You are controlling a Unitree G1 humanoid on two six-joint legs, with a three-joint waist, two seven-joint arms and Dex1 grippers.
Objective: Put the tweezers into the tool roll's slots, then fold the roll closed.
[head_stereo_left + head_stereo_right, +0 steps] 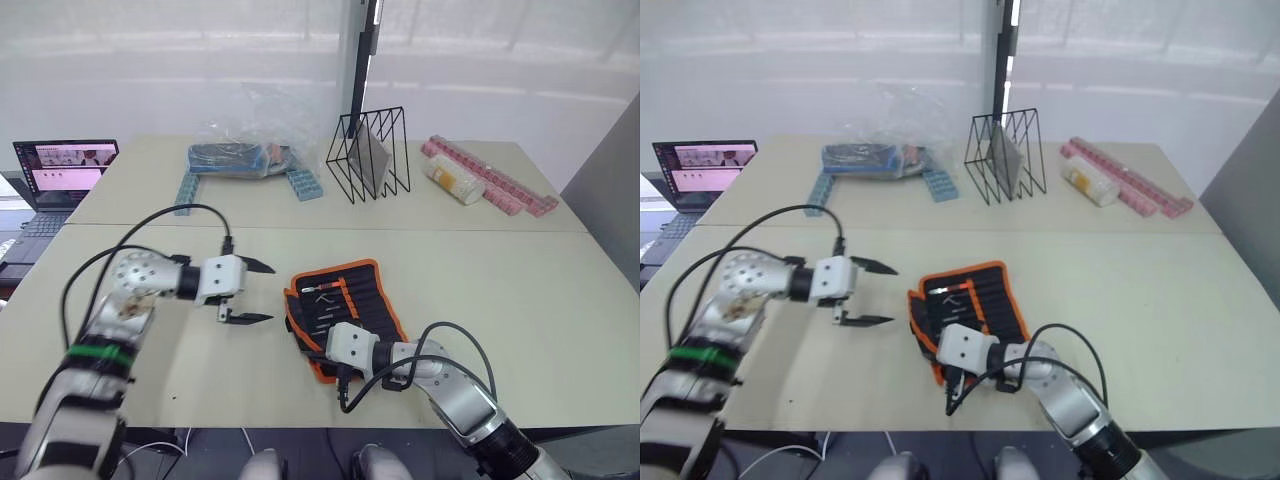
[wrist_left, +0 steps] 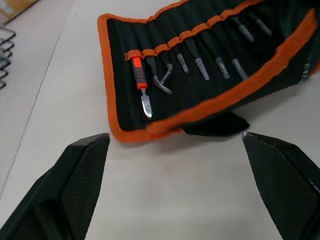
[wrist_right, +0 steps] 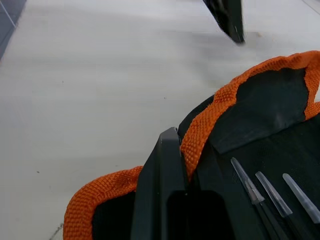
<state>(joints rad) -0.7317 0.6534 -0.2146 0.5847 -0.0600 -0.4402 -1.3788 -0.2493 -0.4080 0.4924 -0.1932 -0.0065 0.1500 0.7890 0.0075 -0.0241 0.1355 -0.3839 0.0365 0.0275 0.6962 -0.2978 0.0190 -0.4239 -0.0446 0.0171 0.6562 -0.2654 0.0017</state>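
The tool roll (image 1: 345, 300) lies unrolled in the middle of the table, black with orange trim, its left edge lifted and curled. Several tweezers (image 2: 202, 67) sit in the slots (image 2: 200, 35) across its inner face, beside a red-handled tool (image 2: 140, 82). A small black strap (image 2: 215, 125) pokes out from under the trim. My left gripper (image 1: 268, 292) hovers open just left of the roll, holding nothing. My right gripper (image 1: 318, 352) is at the roll's near left corner, shut on the orange trim (image 3: 200, 135); tweezer tips (image 3: 250, 187) show beside it.
At the back of the table stand a black wire rack (image 1: 368, 155), a clear plastic bag (image 1: 240, 155) with dark contents, blue pill strips (image 1: 186, 190), pink strips (image 1: 490, 180) and a pale cylinder (image 1: 452, 180). A laptop (image 1: 62, 175) sits far left.
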